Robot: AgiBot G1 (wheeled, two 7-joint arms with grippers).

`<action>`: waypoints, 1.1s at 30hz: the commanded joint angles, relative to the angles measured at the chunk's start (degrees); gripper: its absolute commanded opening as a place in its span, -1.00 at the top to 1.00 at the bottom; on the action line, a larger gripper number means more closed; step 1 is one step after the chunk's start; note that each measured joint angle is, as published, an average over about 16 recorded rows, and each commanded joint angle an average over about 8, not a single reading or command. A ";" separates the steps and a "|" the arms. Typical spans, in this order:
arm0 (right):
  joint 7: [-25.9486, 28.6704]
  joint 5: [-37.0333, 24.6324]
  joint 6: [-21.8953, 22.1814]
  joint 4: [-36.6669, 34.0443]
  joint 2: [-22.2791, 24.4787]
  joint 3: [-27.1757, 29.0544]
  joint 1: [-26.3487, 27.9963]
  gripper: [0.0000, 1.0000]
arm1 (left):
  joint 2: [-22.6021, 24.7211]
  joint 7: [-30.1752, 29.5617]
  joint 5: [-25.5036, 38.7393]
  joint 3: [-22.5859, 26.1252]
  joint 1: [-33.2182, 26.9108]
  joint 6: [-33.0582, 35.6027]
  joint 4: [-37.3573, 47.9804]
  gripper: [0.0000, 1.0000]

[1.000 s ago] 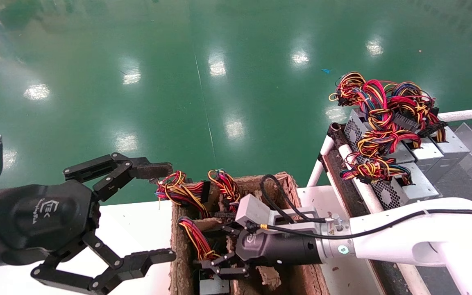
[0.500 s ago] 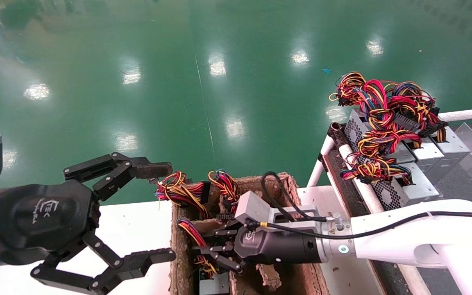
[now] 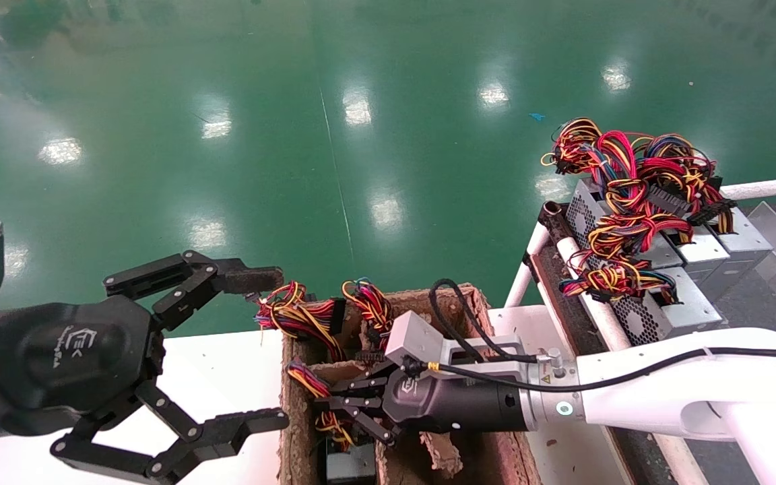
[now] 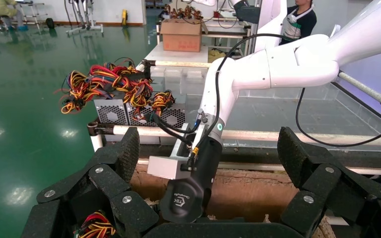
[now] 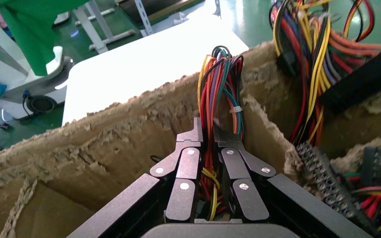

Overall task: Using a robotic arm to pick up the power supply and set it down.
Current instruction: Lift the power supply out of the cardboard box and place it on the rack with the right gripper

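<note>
My right gripper reaches down into a cardboard box and is shut on the red, yellow and black wire bundle of a power supply. The wires run straight up between its two fingers. Only a grey corner of the metal case shows below the gripper; the rest is hidden by the box walls. My left gripper hangs open to the left of the box, over the white table, holding nothing. In the left wrist view its gripper frames the right arm's black wrist.
More wire bundles stick out of the box's far compartments. Several power supplies with tangled wires lie on a rack with white rails at the right. Beyond the table is green floor.
My right gripper's fingers have shut on the wire bundle and shifted slightly up and left inside the box. The left arm has not moved.
</note>
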 commanded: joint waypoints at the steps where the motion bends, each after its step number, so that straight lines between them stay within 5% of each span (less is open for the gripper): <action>1: 0.02 0.17 0.09 0.19 0.02 0.13 -0.01 1.00 | 0.00 0.00 0.00 0.00 0.00 0.00 0.00 -1.00; 14: -0.11 8.76 1.12 13.29 7.12 7.12 -3.17 1.00 | 0.00 0.00 0.00 0.00 0.00 0.00 0.00 -1.00; 25: 7.03 20.75 3.88 29.80 21.31 18.09 -6.05 1.00 | 0.00 0.00 -0.01 0.01 0.00 0.00 0.00 -1.00; 33: 10.37 24.14 4.86 32.74 31.02 23.94 -3.32 1.00 | 0.00 0.01 -0.01 0.01 0.00 0.00 0.00 -1.00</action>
